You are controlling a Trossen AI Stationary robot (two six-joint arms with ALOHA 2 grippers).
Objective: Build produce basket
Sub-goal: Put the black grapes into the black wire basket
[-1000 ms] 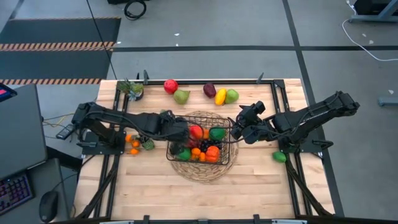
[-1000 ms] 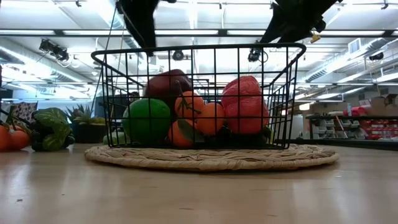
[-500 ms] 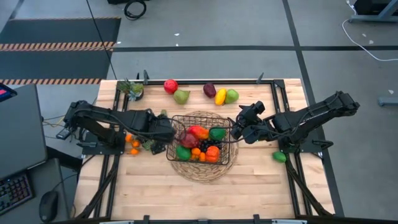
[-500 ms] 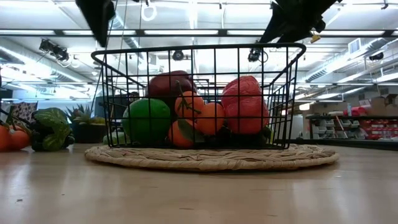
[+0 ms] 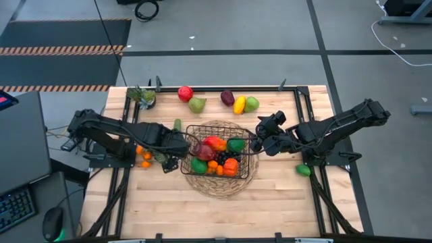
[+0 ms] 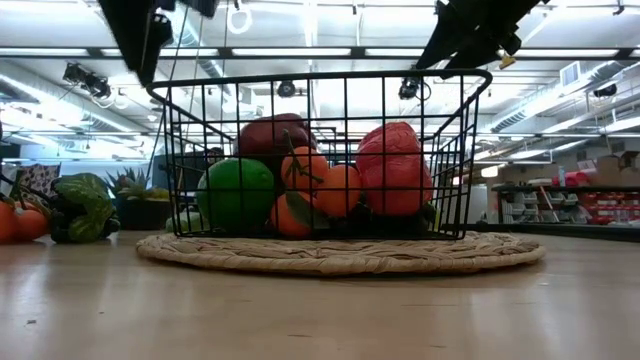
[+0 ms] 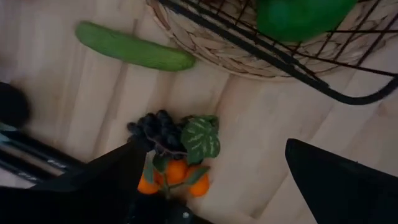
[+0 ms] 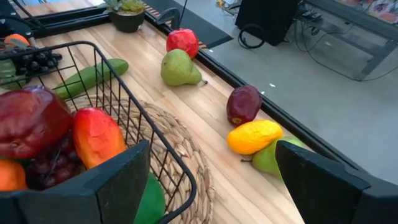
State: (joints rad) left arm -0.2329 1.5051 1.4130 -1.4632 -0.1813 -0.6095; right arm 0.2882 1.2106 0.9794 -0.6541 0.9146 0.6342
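Basket sits on the round mat mid-desk, partly full. Left end effector, open and empty, hangs by its left wall over grapes; reaching down, it could bump the basket. Right end effector hangs above and beside the right rim, open, and could drag it if lowered.

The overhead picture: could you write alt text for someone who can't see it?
A black wire basket of toy fruit sits on a round woven mat mid-table, between two dark robot arms. The open left gripper hovers just outside the basket's left side, and the open right gripper hovers above and beside its right rim. More fruit lies along the table's far edge.
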